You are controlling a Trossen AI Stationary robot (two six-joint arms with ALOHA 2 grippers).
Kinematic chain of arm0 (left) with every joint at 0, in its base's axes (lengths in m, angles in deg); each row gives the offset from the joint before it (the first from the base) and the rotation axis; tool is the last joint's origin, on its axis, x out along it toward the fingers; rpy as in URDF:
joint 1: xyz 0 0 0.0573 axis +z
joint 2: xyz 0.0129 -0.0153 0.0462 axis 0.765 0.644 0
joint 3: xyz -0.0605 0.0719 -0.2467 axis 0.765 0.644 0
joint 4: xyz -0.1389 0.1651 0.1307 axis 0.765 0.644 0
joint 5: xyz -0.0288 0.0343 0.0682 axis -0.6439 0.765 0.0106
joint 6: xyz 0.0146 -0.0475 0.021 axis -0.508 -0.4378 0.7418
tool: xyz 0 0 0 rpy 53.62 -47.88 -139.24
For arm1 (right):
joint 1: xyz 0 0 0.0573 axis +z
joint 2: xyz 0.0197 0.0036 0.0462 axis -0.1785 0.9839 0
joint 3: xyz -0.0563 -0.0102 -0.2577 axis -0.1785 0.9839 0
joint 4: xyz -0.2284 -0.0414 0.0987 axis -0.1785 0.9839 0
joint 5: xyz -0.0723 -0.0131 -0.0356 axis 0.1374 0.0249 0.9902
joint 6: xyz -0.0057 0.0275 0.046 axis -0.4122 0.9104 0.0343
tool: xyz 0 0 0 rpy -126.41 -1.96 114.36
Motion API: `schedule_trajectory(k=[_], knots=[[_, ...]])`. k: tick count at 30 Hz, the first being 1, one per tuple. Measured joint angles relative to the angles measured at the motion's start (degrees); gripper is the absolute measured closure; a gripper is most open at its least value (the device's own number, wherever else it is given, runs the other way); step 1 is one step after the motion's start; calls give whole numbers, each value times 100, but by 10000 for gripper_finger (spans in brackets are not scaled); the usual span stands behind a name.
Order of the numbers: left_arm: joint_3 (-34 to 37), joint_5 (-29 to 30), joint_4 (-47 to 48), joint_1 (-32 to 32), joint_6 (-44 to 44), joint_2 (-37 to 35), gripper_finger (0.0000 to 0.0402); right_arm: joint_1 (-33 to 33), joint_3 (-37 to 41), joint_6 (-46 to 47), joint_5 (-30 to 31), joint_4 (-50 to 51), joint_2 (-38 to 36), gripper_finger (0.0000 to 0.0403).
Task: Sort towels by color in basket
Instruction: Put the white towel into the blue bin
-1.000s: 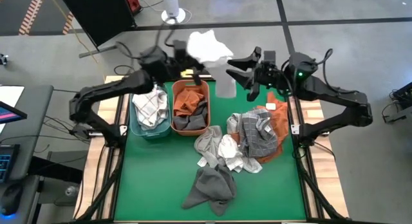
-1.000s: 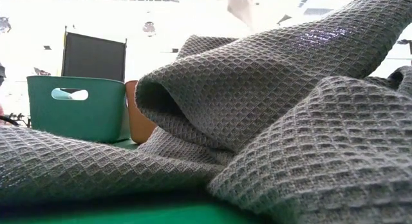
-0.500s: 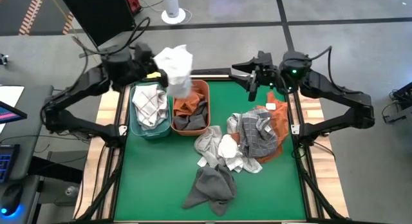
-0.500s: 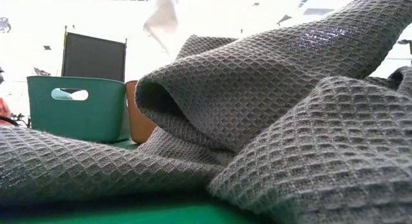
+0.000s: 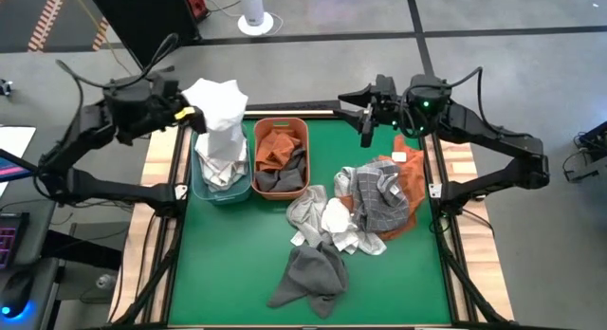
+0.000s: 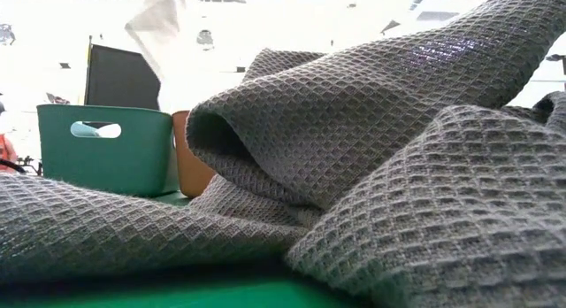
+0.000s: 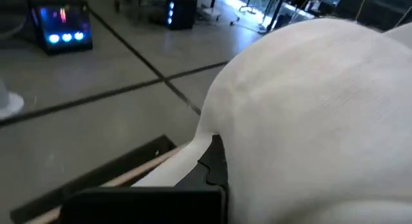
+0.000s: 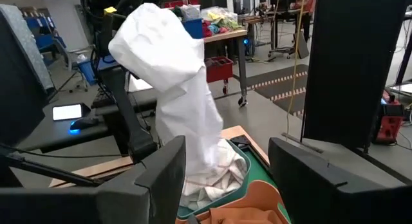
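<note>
My left gripper (image 5: 193, 110) is shut on a white towel (image 5: 218, 117) above the teal basket (image 5: 197, 183). The towel hangs down, and its lower end (image 8: 209, 176) lies inside that basket on a white checked towel (image 5: 226, 169). The low view shows the towel (image 6: 159, 29) above the teal basket (image 6: 104, 149). The orange basket (image 5: 302, 131) holds rust orange and dark grey towels. Mixed towels (image 5: 365, 207) are heaped on the mat. A dark grey towel (image 5: 308, 278) lies near the table's near edge. My right gripper (image 5: 365, 114) is open over the far edge, touching nothing. My left gripper holds the white towel by its upper end (image 5: 202, 104), coming level from the table's left. The cloth bulges over the fingers (image 7: 212, 172) and hides the place of contact. The towel hangs slack below, with its lower end in the teal basket.
The two baskets stand side by side at the table's far left. The towel heap lies toward the far right of the green mat (image 5: 228, 254). A dark grey towel (image 6: 371, 166) close to the low camera blocks most of that view. The mat's near left part is bare.
My left gripper has carried the white towel from over the table's far middle toward the left edge, past the orange basket, to above the teal basket. The towel hung free in the air before; its lower end now rests in the teal basket.
</note>
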Motion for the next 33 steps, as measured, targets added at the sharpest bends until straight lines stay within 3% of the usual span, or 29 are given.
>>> schedule_trajectory(k=[10,19,22,27,33], knots=[[0,-493,2259,-3,-1182,191,401,-147,0,-3,-4,18,0,157],[121,-484,3260,-144,-1323,941,401,-180,2,-3,-4,127,0,157],[539,-449,3203,-144,-1289,1123,401,-180,2,-3,-4,145,0,157],[1802,-617,2799,-39,-1243,1104,401,-180,2,0,-4,323,0,157],[3059,-589,2359,368,-1771,1100,401,-174,4,0,-6,392,0,157]])
